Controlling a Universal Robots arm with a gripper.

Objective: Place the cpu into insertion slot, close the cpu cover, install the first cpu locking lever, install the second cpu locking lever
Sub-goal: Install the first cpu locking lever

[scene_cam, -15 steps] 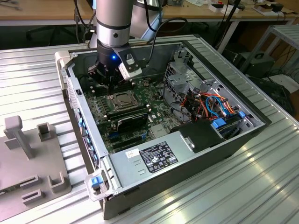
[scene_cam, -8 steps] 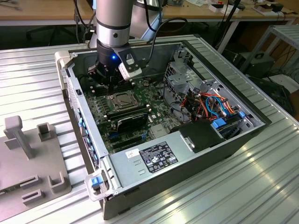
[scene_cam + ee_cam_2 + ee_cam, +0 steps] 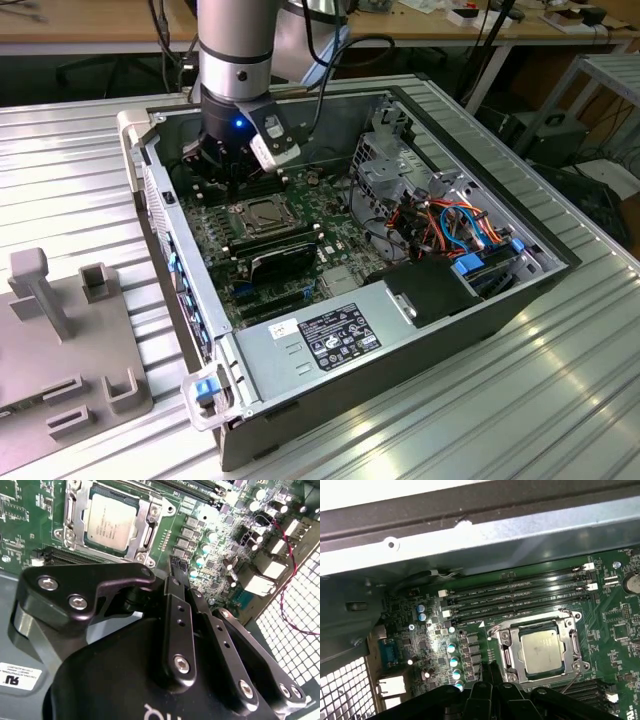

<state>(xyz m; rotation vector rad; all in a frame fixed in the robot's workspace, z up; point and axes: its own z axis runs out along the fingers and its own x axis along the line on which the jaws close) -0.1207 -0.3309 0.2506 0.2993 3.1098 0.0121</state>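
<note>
The cpu lies flat in the insertion slot of the green motherboard, its dull silver top facing up; it is also in the second wrist view and the exterior view. The silvery cpu cover is folded down around the chip. A thin lever rod runs along the socket's side nearest the memory slots. My gripper hovers just beside one socket corner, above a row of capacitors, fingers shut with nothing between them. In the exterior view the gripper sits low inside the case.
Long black memory slots run beside the socket, with the case wall behind them. Capacitors stand by the fingertips. A drive cage with coloured cables and a power supply fill the case's other half. Grey fixtures stand at the exterior view's left.
</note>
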